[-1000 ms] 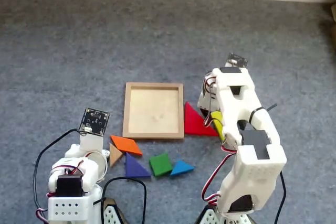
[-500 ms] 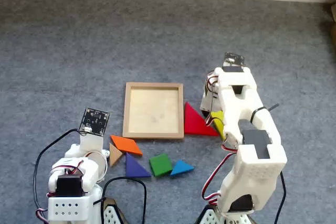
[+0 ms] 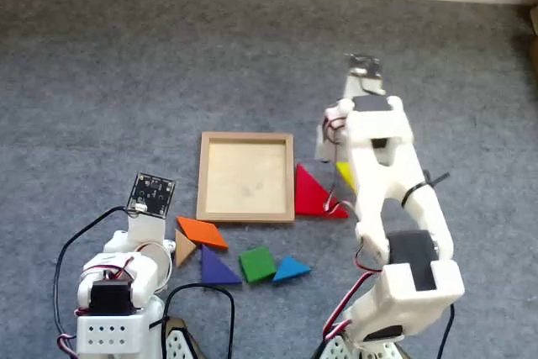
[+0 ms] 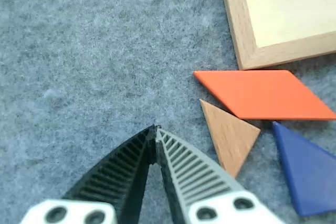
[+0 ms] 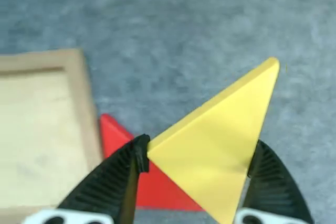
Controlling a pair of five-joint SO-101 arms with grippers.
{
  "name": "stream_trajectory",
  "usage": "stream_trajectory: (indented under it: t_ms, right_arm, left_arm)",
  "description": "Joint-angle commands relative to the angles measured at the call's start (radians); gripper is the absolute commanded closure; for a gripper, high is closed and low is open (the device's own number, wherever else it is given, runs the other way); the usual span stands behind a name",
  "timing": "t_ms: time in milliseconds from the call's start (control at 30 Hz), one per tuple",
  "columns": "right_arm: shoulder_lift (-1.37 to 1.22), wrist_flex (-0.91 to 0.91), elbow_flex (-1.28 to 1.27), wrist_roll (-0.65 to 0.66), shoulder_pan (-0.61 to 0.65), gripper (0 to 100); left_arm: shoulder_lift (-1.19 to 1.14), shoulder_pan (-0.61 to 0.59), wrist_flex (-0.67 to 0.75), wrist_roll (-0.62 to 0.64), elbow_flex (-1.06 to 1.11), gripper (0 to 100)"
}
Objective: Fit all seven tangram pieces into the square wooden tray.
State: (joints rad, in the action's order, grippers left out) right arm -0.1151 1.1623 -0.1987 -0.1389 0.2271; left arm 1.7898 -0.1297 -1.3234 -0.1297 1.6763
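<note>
**Yellow triangle in right gripper, outside tray**

Right gripper [image 5: 199,148]: clamped on the yellow triangle [image 5: 220,140], one finger on each side of it, one corner pointing away from the wrist. Held outside the tray [image 3: 204,176], off its right side, above the grey carpet [image 3: 126,65]. In the wrist view, covers part of the red triangle [image 3: 313,193].

Red triangle: flat on the carpet, straight edge along the tray's right rim. Touching or just beside, cannot tell.

Left gripper [image 4: 156,129]: fingers together, holding nothing. Tips over bare carpet, near the tray's front left corner.

Remaining pieces, all flat on the carpet in front of the tray:
- Orange parallelogram [image 4: 265,95]: just beside the front rim at the left corner.
- Tan triangle [image 4: 228,135]: tight against the orange piece, nearest the left gripper.
- Dark blue triangle [image 4: 307,174]: just beside both.
- Green square [image 3: 256,263]: next along to the right.
- Light blue triangle [image 3: 292,269]: just beside the green square, last in the row.

All seven pieces outside the tray.
</note>
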Motion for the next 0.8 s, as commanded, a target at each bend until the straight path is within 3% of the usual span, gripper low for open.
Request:
stream_trajectory:
  t_ms: [0, 333, 567, 767]
  right_arm:
    - [0.061, -0.004, 0.071, 0.014, 0.107, 78.1]
    - [-0.084, -0.081, 0.119, 0.009, 0.341, 78.1]
    - [-0.196, -0.084, 0.186, -0.008, 0.375, 78.1]
    - [-0.226, -0.082, 0.216, -0.13, 0.375, 78.1]
  left_arm:
    - [0.024, -0.007, -0.003, 0.003, 0.019, 99]
    - [0.024, -0.007, -0.003, 0.003, 0.019, 99]
    - [0.024, -0.007, -0.003, 0.003, 0.019, 99]
    - [0.024, -0.007, -0.003, 0.003, 0.019, 99]
